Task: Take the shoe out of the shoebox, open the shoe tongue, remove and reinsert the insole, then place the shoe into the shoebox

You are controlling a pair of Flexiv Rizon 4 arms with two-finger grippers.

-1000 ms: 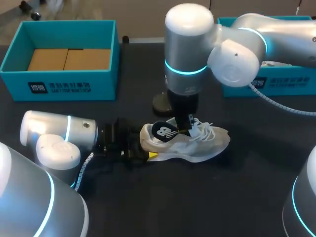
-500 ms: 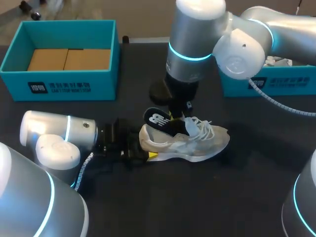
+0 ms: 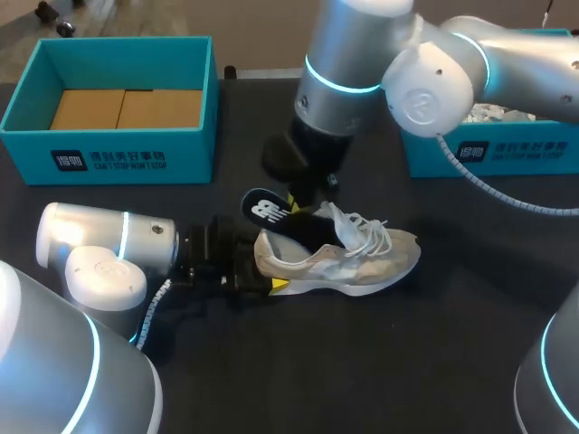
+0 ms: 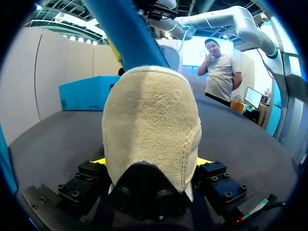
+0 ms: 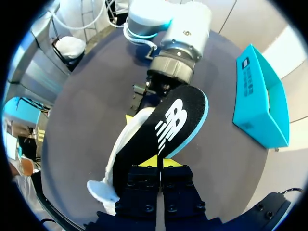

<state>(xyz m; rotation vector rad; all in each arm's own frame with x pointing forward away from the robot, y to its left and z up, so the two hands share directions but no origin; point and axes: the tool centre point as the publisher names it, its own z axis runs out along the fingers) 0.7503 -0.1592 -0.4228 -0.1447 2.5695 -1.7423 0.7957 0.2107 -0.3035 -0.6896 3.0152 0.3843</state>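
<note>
Shoe (image 3: 362,262) resting on counter (image 3: 380,362) – left fingers (image 4: 98,161) clamping its heel from both sides. Right fingers (image 5: 147,162) pinching insole (image 5: 168,127) edge, nearly closed – insole sticking up, partly out of shoe opening.

The shoe (image 4: 151,120) has a rough, fuzzy beige suede heel, pale mesh cloth sides and white woven laces (image 3: 366,237). The insole (image 5: 168,120) is matt black cloth edged in light-blue foam. The desk (image 3: 362,362) looks dark and matt, the shoebox (image 3: 127,158) matt teal cardboard, and the right arm (image 3: 434,72) smooth and glossy white.
</note>
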